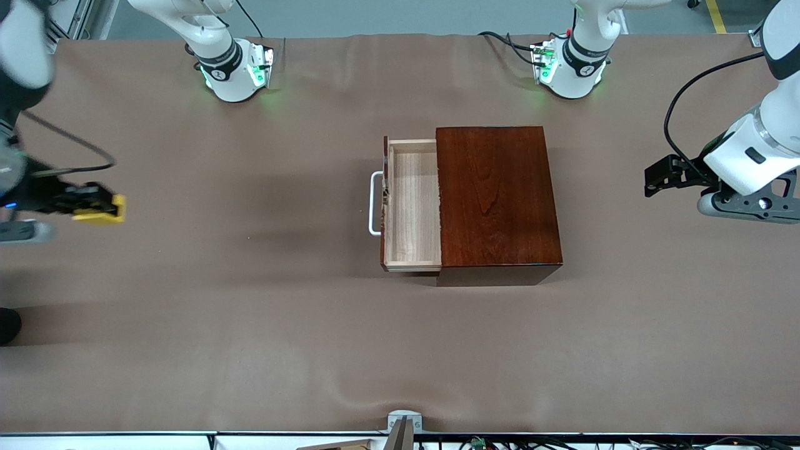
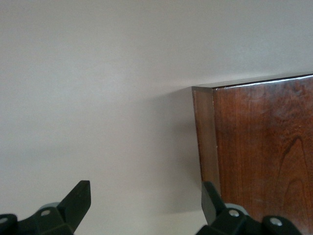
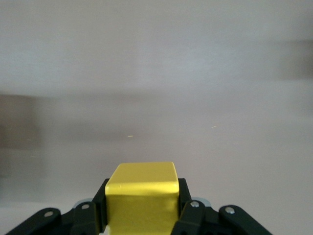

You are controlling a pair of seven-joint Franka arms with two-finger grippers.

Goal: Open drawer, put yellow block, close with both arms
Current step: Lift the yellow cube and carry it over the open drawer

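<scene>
The yellow block point(image 1: 100, 209) is clamped between the closed fingers of the right gripper point(image 1: 94, 203), which is held over the table point(image 1: 250, 325) well apart from the box point(image 1: 497, 197), toward the right arm's end. The drawer point(image 1: 409, 203) is pulled out of the box on that same side, its white handle point(image 1: 374, 203) facing the block. The left gripper point(image 1: 653, 181) is held with its fingers spread and nothing between them, above the table beside the box's closed end.
</scene>
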